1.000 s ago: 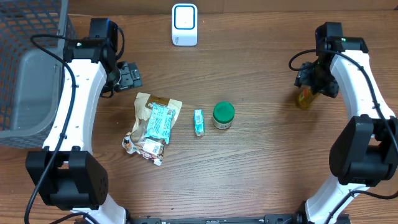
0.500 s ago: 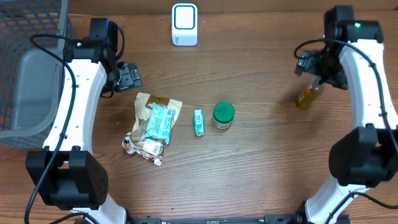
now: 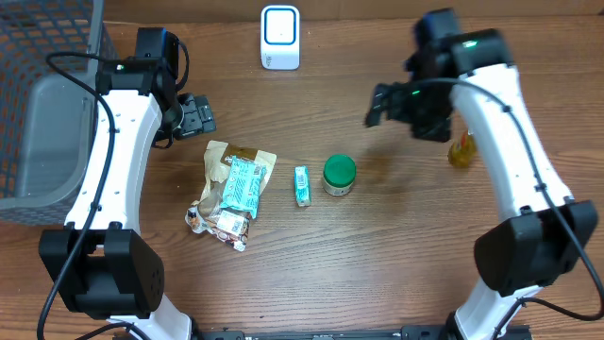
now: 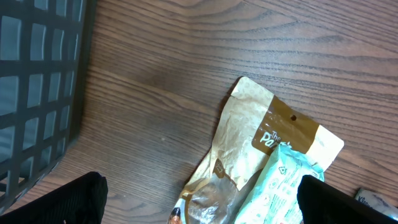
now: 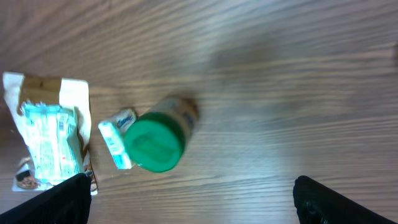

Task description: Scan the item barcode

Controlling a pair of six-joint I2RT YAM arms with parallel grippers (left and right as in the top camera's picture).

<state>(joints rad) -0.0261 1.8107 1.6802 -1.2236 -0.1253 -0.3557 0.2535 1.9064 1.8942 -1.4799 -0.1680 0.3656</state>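
I see the bottle (image 3: 461,151) half hidden behind the right arm, wrist view blurred, jar (image 3: 339,175) mid-table, upright, green lid up, just beside small box (image 3: 302,185), right gripper (image 3: 379,104) spread wide, empty, left gripper (image 3: 198,115) likewise

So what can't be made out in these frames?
Amber bottle: overhead, partly behind the right arm.
Green-lidded jar label: right wrist, motion-blurred.
Small box print: overhead, too small to read.
Teal packet: left wrist, cut off by the bottom edge.
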